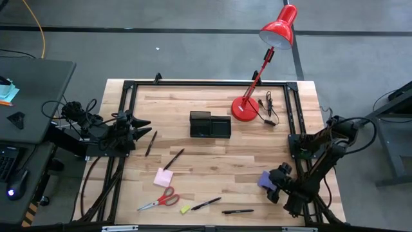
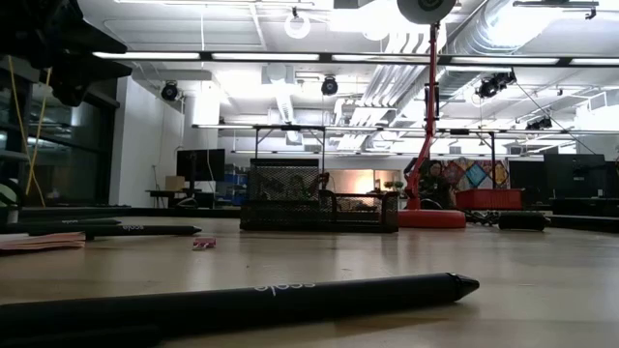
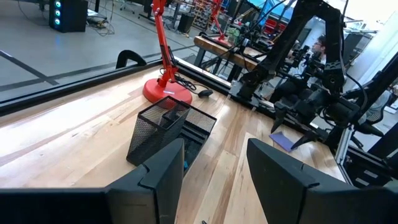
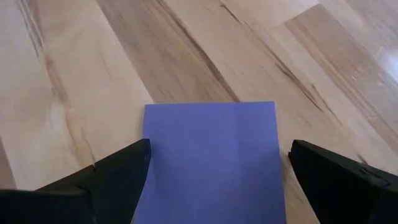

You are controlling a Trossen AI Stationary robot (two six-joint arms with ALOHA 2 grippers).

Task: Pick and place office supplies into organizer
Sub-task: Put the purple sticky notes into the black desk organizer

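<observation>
One item in hand's reach: the purple square sticky-note pad [image 4: 211, 158] lies flat on the pale wooden table [image 1: 212, 167] at its right front part, well apart from the black mesh organizer [image 1: 210, 124], which stands near the table's middle, just beside the red desk lamp [image 1: 245, 109].
Right gripper: the right gripper [image 4: 217, 177] hangs low over the pad, its jaws released wide, one dark finger either side of the pad; nothing is held.
Left gripper: the left gripper [image 3: 208, 180] waits at the table's left edge, jaws partly apart and empty, facing the organizer.
How the pad will handle: likely light, thin and somewhat bendy, with loose top sheets that may lift or curl; not fragile, little to slip.
Where to take hold: probably across two opposite edges, pinching the whole stack low against the wood so that more than the top sheet comes up.
Other supplies: slim black pens [image 1: 150, 143], red-handled scissors [image 1: 161, 200], a pink pad [image 1: 163, 177] and a tiny yellow piece [image 1: 185, 209] lie loose at the table's front and left.
Hard to make out: the pad's thickness and near edge are cut off in the right wrist view; whether the fingertips touch the wood cannot be told; the organizer's compartments are not clear.
</observation>
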